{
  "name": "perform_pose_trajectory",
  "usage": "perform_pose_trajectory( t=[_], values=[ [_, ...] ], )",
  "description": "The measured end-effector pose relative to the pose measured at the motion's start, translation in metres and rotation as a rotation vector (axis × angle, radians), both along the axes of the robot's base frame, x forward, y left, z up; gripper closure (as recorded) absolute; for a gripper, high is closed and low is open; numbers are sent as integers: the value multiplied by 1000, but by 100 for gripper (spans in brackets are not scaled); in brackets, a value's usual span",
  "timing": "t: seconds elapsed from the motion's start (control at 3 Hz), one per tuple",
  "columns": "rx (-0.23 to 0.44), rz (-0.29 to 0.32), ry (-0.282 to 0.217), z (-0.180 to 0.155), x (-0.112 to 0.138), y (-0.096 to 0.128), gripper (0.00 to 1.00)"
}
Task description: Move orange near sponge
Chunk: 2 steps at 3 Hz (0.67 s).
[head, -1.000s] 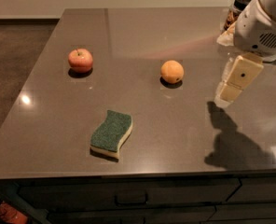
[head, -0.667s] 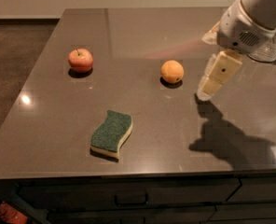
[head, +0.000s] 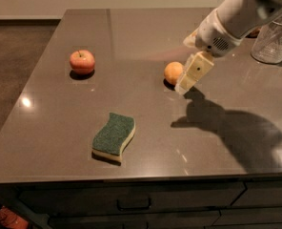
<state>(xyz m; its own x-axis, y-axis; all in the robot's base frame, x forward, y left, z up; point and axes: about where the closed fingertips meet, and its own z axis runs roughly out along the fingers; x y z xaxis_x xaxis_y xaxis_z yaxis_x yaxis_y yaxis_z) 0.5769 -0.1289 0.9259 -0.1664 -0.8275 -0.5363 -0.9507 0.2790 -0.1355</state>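
The orange [head: 172, 72] sits on the dark brown table [head: 131, 37] right of centre. The sponge [head: 114, 136], dark green on top with a pale yellow base, lies near the front edge, left of and nearer than the orange. My gripper [head: 183, 87] reaches in from the upper right and hangs just to the right of the orange, right beside it and partly covering its right edge. The white arm [head: 236, 13] runs up to the top right corner.
A red-pink apple [head: 82, 61] stands at the left of the table. A clear glass jar [head: 273, 39] stands at the far right edge. The arm's shadow falls on the table right of centre. Drawers sit below the front edge.
My gripper has moved left and slightly down, from well right of the orange to right beside it. The orange, sponge and apple have not moved.
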Motion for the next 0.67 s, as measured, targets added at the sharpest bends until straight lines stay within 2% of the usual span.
perform_pose_trajectory(
  t=[0.67],
  values=[
    [45,15,61,-39,42,13,0]
  ],
)
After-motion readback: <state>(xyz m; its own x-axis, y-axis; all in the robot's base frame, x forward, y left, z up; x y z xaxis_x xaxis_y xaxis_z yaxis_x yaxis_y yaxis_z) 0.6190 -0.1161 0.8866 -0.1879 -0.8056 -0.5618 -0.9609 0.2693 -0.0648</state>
